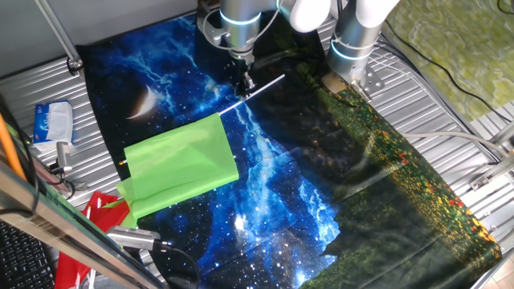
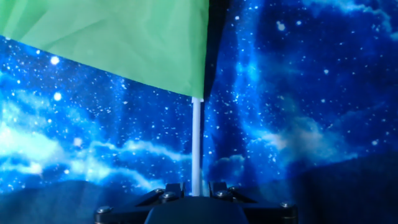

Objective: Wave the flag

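Note:
The flag lies on the starry mat [image 1: 265, 185]. Its lime-green cloth [image 1: 181, 164] is spread at the left. Its thin white stick [image 1: 265, 86] runs up and to the right, under my gripper [image 1: 245, 83]. The gripper is low over the stick's far part, and the stick's end shows just beyond it. In the hand view the stick [image 2: 196, 143] runs straight out from between my fingers [image 2: 178, 188] to the cloth [image 2: 124, 37]. The jaws stand one on each side of the stick, with a narrow dark gap on both sides.
A red cloth [image 1: 100, 210] with a white stick lies off the mat's lower left corner. A blue and white pack [image 1: 53, 122] sits at the left on the metal table [image 1: 450, 112]. A second arm's base [image 1: 353, 44] stands at the back right. Cables and a metal tool [image 1: 132, 235] lie at the lower left.

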Controlling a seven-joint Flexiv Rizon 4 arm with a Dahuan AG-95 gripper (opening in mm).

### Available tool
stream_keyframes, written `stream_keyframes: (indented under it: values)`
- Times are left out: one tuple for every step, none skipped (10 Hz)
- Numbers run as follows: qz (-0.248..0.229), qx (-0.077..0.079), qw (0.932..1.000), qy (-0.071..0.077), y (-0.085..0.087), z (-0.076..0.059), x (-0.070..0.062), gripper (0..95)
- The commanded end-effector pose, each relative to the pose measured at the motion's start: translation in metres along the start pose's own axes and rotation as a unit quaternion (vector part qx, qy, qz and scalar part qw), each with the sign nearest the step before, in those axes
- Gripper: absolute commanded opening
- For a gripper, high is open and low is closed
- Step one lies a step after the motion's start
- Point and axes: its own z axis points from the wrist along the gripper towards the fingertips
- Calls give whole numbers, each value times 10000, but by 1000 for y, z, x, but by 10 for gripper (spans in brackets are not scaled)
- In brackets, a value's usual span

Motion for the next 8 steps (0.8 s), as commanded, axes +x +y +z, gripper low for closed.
stream_keyframes:
  values:
    - [-23,57,10000,-15,-3,3,0,190]
    - [-34,61,10000,-14,-2,4,0,190]
    - [-22,65,10000,-16,-2,5,0,190]
    - [-8,67,10000,-45,-1,8,0,190]
    - [1,68,10000,-58,0,10,0,190]
    - [7,73,10000,-56,0,10,0,190]
    - [7,74,10000,-59,0,10,0,190]
    - [4,76,10000,-63,0,10,0,0]
